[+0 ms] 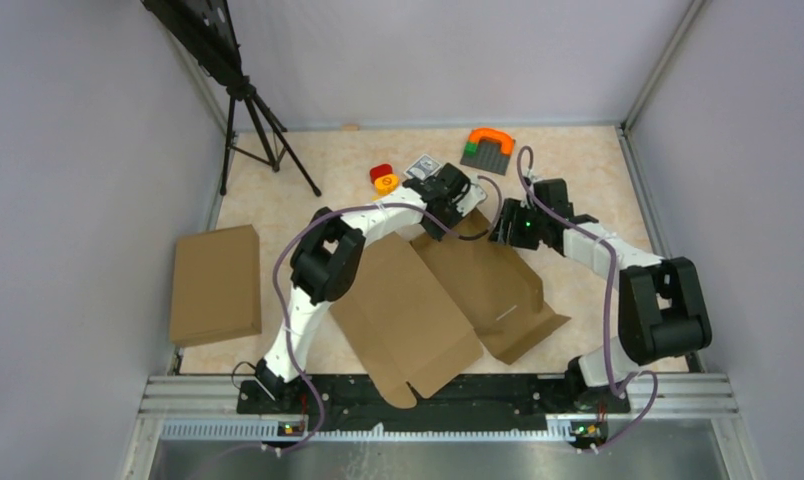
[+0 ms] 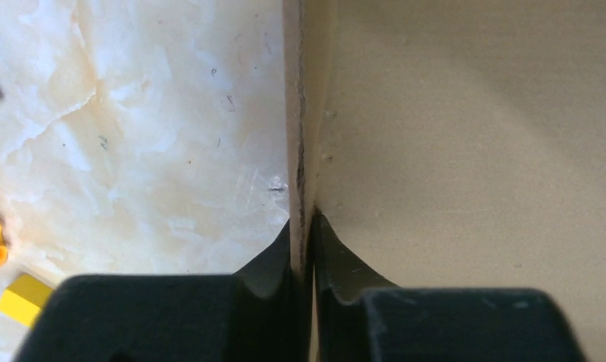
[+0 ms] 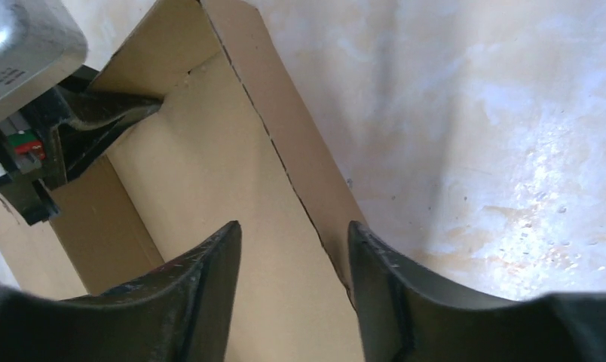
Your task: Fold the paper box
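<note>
The paper box [image 1: 448, 300] lies as a flat brown die-cut sheet in the middle of the table, with its far flaps raised. My left gripper [image 1: 446, 208] is at the sheet's far edge. In the left wrist view it [image 2: 304, 234] is shut on the thin upright edge of a cardboard flap [image 2: 473, 151]. My right gripper [image 1: 500, 226] hovers just right of it. In the right wrist view it [image 3: 294, 234] stands open astride a narrow flap and its crease [image 3: 285, 166], fingers [image 3: 209, 279] apart from the card. The left gripper's finger [image 3: 96, 121] shows at that view's upper left.
A second brown box [image 1: 216, 285], fully box-shaped, lies at the left. A black tripod [image 1: 253, 120] stands at the back left. A red and yellow toy [image 1: 383, 178], a small card [image 1: 421, 165] and an orange and green piece on a grey plate [image 1: 489, 148] sit behind the grippers.
</note>
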